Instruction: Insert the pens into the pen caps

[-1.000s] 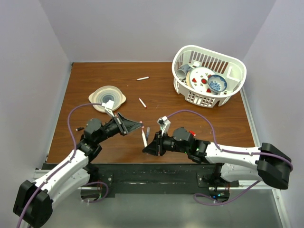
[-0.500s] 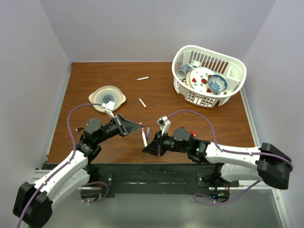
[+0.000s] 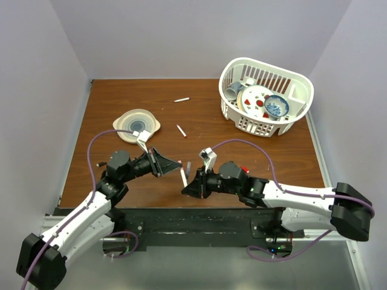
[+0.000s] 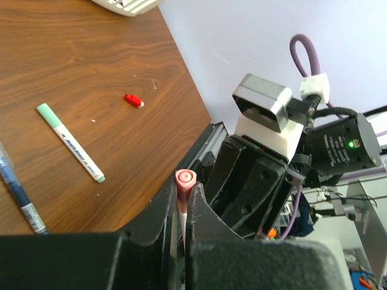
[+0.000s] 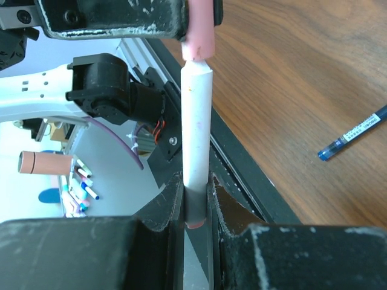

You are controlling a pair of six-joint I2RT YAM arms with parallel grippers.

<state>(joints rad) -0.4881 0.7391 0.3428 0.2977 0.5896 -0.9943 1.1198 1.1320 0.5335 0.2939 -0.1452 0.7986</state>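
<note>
Where the two arms meet near the front edge, white pen: it stands in line with the pink cap, tip already inside the cap, so I judge that one straight push should seat it fully.
Right gripper: pinching the pen low on its barrel.
Left gripper: pressed together on the cap.
Room: the table ends at a black rail close by. A green-capped pen and a blue pen lie close together.

Brown wooden table. White slatted basket, well beyond and right of the right gripper, holds a red-spotted plate, a blue-patterned bowl and possibly a grey cup. Shallow cream dish lies beyond and left of the left gripper.
</note>
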